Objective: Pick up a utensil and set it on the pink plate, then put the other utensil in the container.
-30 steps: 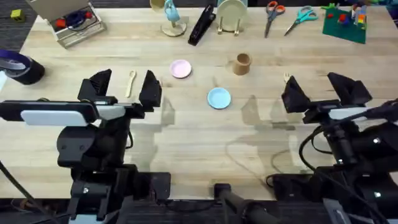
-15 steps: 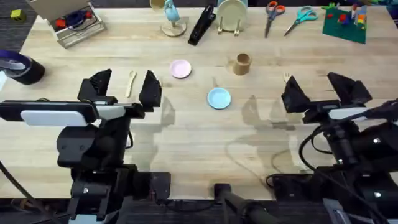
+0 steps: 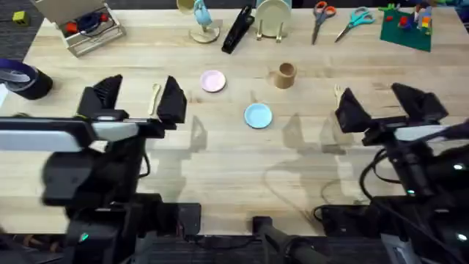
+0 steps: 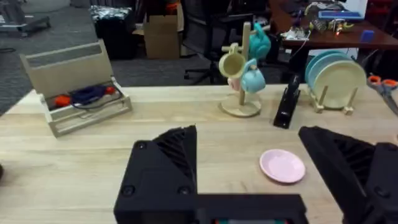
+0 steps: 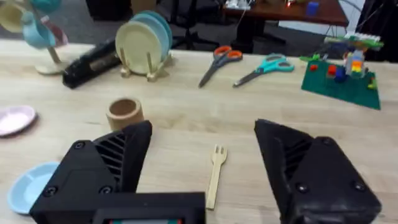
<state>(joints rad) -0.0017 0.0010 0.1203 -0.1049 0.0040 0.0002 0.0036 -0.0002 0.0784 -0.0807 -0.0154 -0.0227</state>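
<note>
The overhead cam sits high above the arm bases, looking down and forward across the whole table (image 3: pixel 220 158), far clutter included. The left wrist cam rides well above the tabletop, facing the far edge, close to the pink plate (image 4: pixel 282 167) with the mug tree (image 4: pixel 241 74) behind it. The right wrist cam is also raised, aimed over the fork (image 5: pixel 214 175) and the container (image 5: pixel 124 113). Both wrist views share the plate rack (image 5: pixel 146 42).

Table (image 3: pixel 220 169) is pale wood with a matt grain, fork (image 5: pixel 214 175) and cup (image 5: pixel 124 112) look wooden too, pink plate (image 4: pixel 282 167) smooth and slightly glossy.
</note>
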